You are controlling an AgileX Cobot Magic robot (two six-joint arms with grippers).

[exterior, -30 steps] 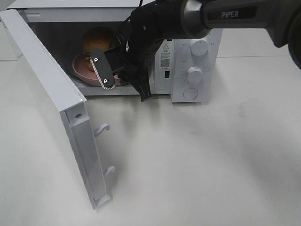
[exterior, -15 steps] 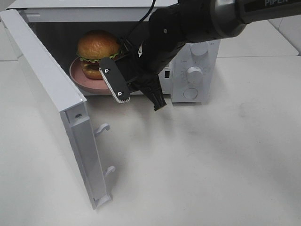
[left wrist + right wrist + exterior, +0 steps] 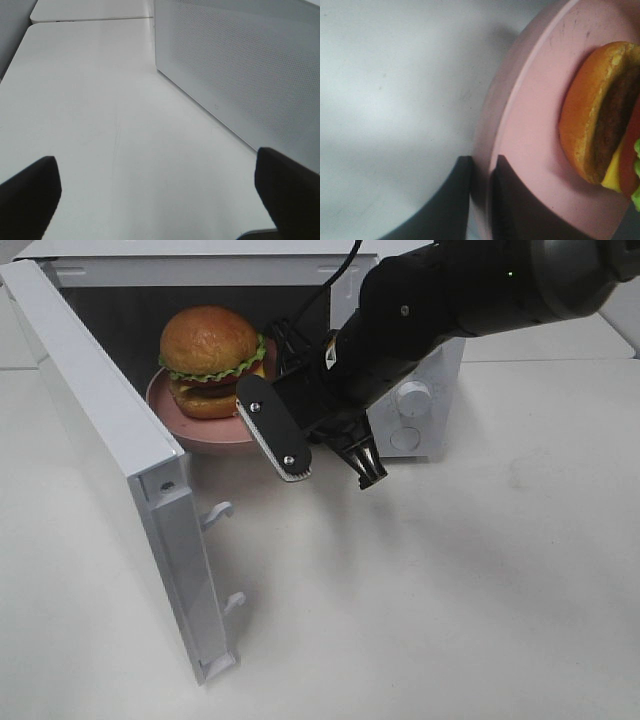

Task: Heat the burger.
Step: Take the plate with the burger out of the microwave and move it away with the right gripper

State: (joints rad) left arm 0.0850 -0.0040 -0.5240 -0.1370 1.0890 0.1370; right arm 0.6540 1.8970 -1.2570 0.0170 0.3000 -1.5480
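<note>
Burger (image 3: 210, 360) sits on a pink plate (image 3: 170, 418) at the mouth of the microwave (image 3: 420, 370), whose door (image 3: 110, 450) stands wide open on the left of the high view. From here I cannot tell whether the plate rests on the oven floor or is raised off it.

On my right wrist feed the right gripper (image 3: 481, 165) is at the plate's edge, its dark fingers (image 3: 512, 212) clenched on the rim, one on each face. The bun, patty, yellow cheese and a bit of lettuce fill the far side of that feed.

On the high view the right arm (image 3: 450, 290) reaches across the front of the oven and covers most of the control panel; I see two white knobs (image 3: 412, 396) below it. A small orange mark on the arm and the print by the knobs are too small for me to read.

The left gripper (image 3: 155, 200) hangs released over the bare bench (image 3: 100, 125), fingers wide apart with nothing between, beside the oven's perforated side wall.
</note>
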